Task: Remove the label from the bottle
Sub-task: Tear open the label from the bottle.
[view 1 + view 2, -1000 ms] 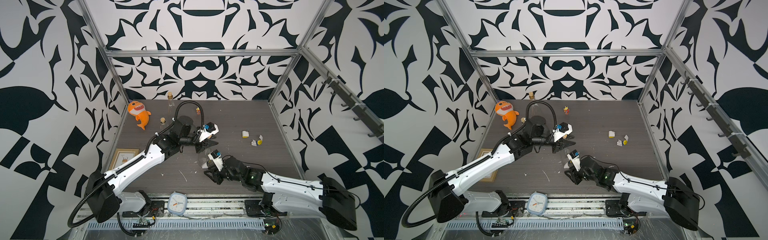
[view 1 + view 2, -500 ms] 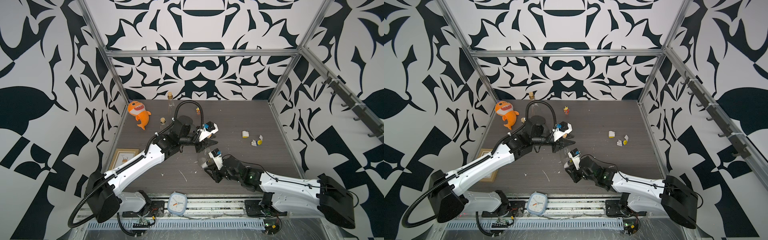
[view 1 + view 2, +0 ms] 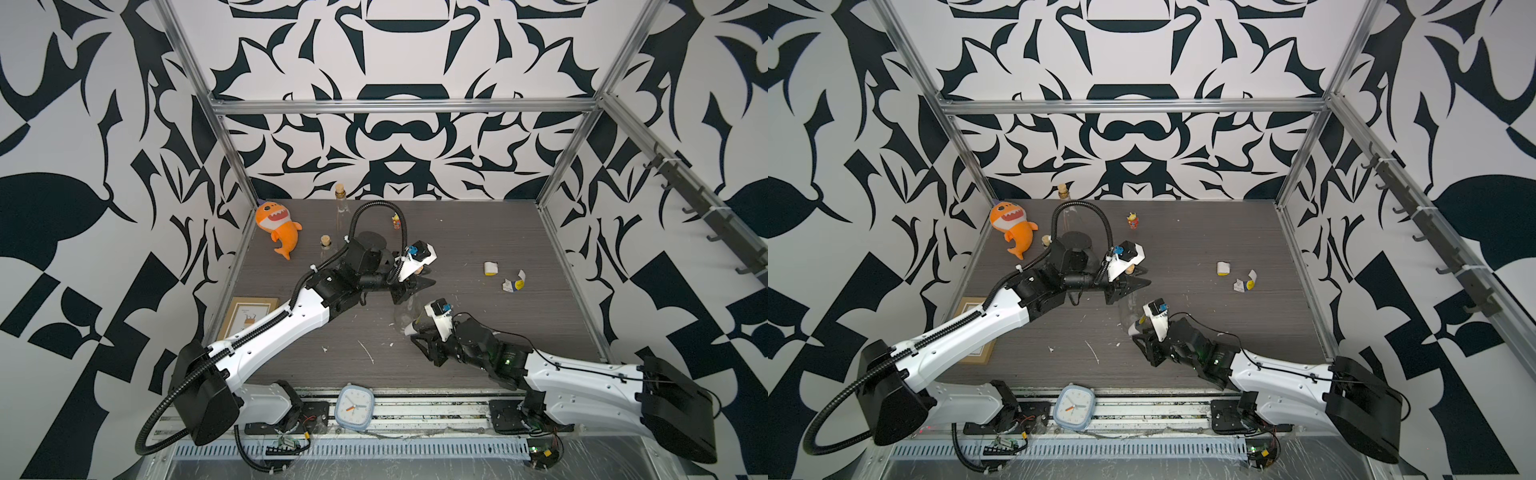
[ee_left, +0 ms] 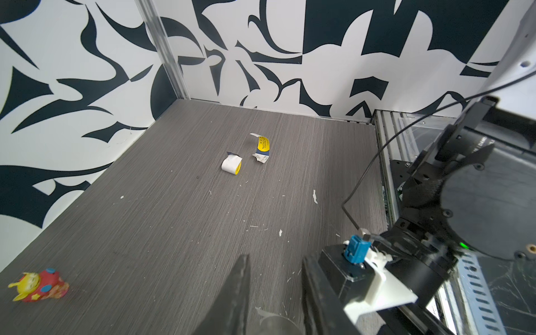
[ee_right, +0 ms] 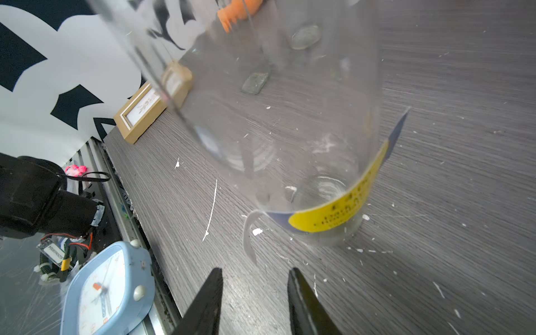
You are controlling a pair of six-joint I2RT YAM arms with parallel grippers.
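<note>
Two arms meet mid-bench [image 3: 498, 249]. Your left pincer [image 3: 413, 288] is clamped on the neck of the clear glass bottle [image 3: 404, 316], just under its cork [image 3: 420, 270]. The bottle's base is down at the bench; you can't tell if it fully rests there.

The label [image 5: 342, 211] is a yellow strip with blue edging. It wraps the bottle low, near the base, and is stuck along most of its length. One white end [image 5: 249, 235] has peeled off and curls free toward your right pincer.

Your right pincer [image 5: 255, 271] sits low, just beside the bottle's base. Its jaws are moderately apart with nothing between them. The free label end hangs just past the tips and is not gripped.

Two torn label scraps [image 3: 490, 268] [image 3: 513, 284] lie well apart from the bottle, toward the right wall. White flecks are scattered on the bench.

- Blue clock [image 3: 354, 406]: front rail.
- Picture frame [image 3: 249, 316]: left edge, partly under the left arm.
- Orange shark plush [image 3: 276, 226], two more corked bottles [image 3: 341, 203] [image 3: 325, 245] and a small toy figure [image 3: 397, 220]: back of the bench.
</note>
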